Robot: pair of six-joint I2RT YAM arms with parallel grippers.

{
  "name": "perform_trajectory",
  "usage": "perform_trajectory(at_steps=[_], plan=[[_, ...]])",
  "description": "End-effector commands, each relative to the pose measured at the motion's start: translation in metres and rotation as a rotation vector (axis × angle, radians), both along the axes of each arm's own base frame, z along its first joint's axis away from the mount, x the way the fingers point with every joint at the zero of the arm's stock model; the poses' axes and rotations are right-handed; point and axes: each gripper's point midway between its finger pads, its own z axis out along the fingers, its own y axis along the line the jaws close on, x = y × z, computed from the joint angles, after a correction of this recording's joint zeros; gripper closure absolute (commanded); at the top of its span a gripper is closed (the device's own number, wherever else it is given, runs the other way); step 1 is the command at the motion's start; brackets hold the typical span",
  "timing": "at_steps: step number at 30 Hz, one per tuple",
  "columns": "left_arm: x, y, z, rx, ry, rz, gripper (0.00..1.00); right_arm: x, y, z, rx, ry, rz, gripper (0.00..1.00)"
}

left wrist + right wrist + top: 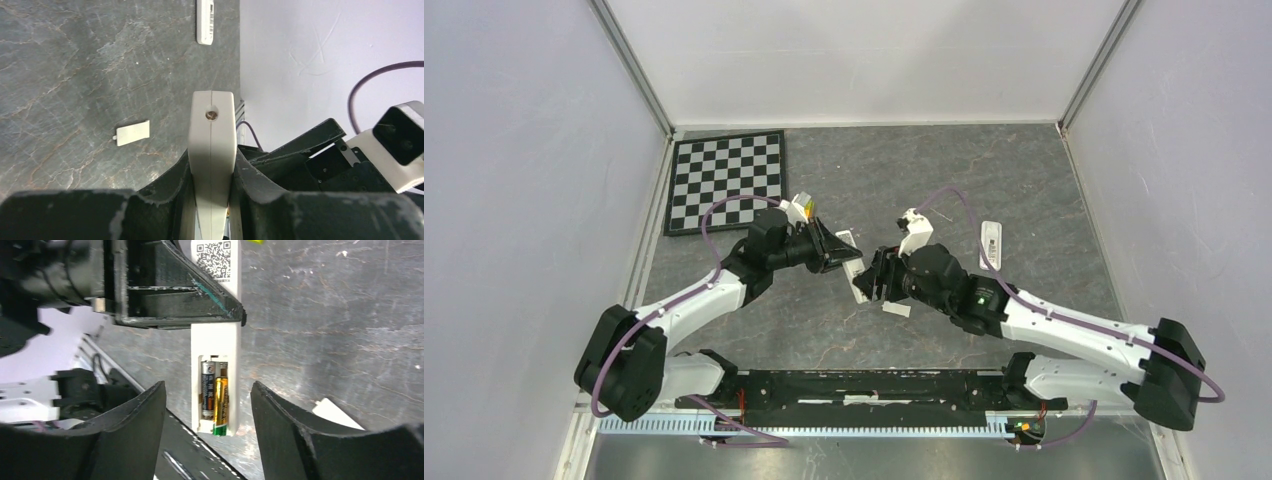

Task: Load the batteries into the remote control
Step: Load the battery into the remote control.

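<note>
A: Batteries?
B: Two dark-and-gold cylindrical batteries (215,395) lie lengthwise in the white plastic remote control (216,340), whose open end points at the right tool (207,385).
A: Tools?
B: The left tool (836,250) pinches the remote. The right tool is spread, straddling it.

- I see a QR code (213,259) on the remote control (216,340), above the batteries (215,395).
- The batteries' own print is too blurred for me to read.
</note>
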Motion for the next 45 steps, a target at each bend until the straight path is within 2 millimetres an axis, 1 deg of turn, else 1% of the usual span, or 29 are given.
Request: perform_trajectory(at_steps=[1,4,6,11,13,16,24,28,31,34,41,45], plan=[[0.006,-0.006,0.055,-0.144,-0.067,-0.002,0.98,0.0,0.005,0.046,0.285,-0.013,-0.042,0.29],[0.007,-0.006,0.064,-0.198,-0.047,0.021,0.98,-0.005,0.0,0.05,0.403,0.029,-0.078,0.22],[0.009,-0.006,0.074,-0.24,-0.06,0.033,0.98,-0.006,-0.003,0.05,0.462,0.064,-0.102,0.21],[0.015,-0.003,0.091,-0.283,-0.1,0.071,0.98,-0.007,-0.007,0.053,0.538,0.106,-0.136,0.21],[0.015,-0.002,0.096,-0.294,-0.114,0.078,0.98,-0.008,-0.008,0.057,0.593,0.113,-0.14,0.23],[0.015,0.0,0.099,-0.305,-0.123,0.089,0.98,-0.007,-0.009,0.062,0.658,0.12,-0.147,0.25],[0.012,0.004,0.103,-0.348,-0.132,0.108,0.98,-0.008,-0.012,0.077,0.827,0.129,-0.149,0.25],[0.011,0.005,0.102,-0.363,-0.122,0.115,0.98,-0.006,-0.014,0.086,0.868,0.111,-0.151,0.25],[0.011,0.005,0.1,-0.369,-0.116,0.12,0.98,-0.005,-0.015,0.085,0.871,0.112,-0.162,0.25],[0.01,0.006,0.1,-0.382,-0.111,0.123,0.98,-0.004,-0.016,0.081,0.87,0.126,-0.177,0.29],[0.009,0.006,0.1,-0.396,-0.107,0.119,0.98,-0.002,-0.013,0.075,0.874,0.154,-0.183,0.46],[0.008,0.005,0.099,-0.397,-0.105,0.108,0.98,-0.001,-0.009,0.076,0.875,0.159,-0.179,0.54]])
